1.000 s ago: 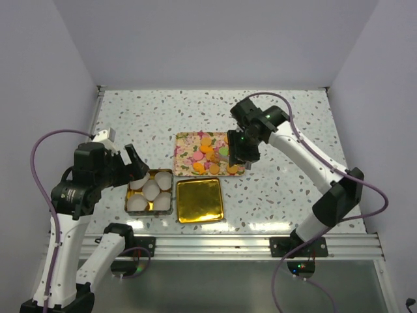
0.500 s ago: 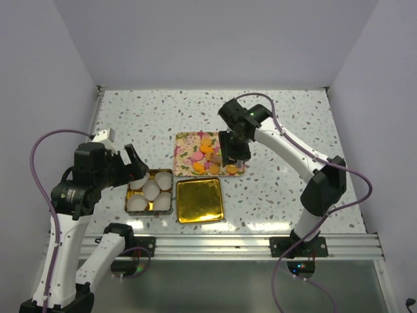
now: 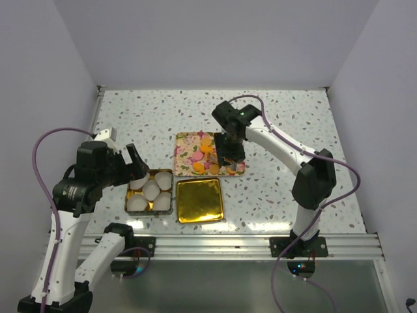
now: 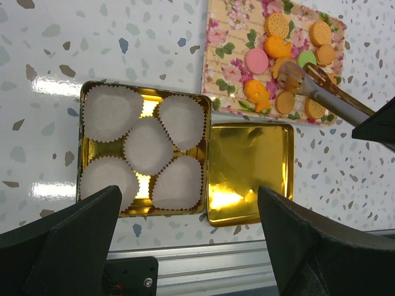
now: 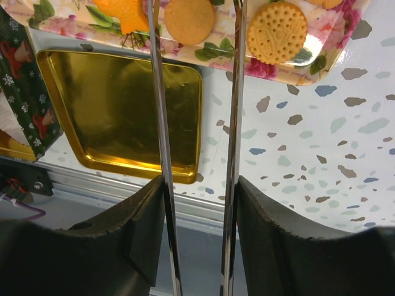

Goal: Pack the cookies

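The cookies, mostly orange with one pink and one green, lie on a floral tray. They also show in the left wrist view and the right wrist view. My right gripper holds metal tongs, whose two arms run between my fingers. The tong tips hang slightly apart over the middle of the cookies. My left gripper is open and empty, above a gold tin that holds several white paper cups.
An empty gold lid lies right of the tin, just in front of the tray; it also shows in the right wrist view. A metal rail runs along the near table edge. White walls enclose the speckled table.
My right arm has moved slightly left and down over the tray, carrying the tongs. The left arm has barely moved.
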Robot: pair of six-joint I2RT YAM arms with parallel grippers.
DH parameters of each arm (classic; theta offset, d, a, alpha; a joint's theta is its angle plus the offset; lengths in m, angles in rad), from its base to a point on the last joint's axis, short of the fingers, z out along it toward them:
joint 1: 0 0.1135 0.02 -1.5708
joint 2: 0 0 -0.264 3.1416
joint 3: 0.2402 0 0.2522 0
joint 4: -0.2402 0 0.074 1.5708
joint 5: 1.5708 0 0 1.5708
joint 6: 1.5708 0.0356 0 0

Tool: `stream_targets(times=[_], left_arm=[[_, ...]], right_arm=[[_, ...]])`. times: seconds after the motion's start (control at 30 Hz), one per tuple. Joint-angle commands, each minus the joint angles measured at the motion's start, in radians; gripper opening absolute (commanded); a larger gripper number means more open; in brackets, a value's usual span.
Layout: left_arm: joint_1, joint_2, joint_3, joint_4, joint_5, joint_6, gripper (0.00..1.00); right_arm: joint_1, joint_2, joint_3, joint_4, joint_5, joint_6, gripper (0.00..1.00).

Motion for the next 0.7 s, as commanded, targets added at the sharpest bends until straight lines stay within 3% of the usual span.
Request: stream_targets(times=[0.0, 0.2, 0.43, 0.67], left_arm=[[-0.011, 0.011, 0.007, 0.011, -0.020, 0.018, 0.98], [-0.020, 0.020, 0.018, 0.014, -0.029, 0.018, 0.98], [-0.026, 0.031, 0.022, 0.016, -0.032, 0.021, 0.98], [-0.031, 0.048, 0.035, 0.035, -0.009, 0.018, 0.98]], right_arm=[[0.006, 0.010, 0.050, 0.012, -0.003, 0.003, 0.50], [0.007, 0.014, 0.062, -0.003, 0.000, -0.001, 0.42], [0.007, -0.016, 0.100, -0.036, 0.013, 0.002, 0.40], [0.045, -0.003, 0.285, -0.103, 0.002, 0.018, 0.40]])
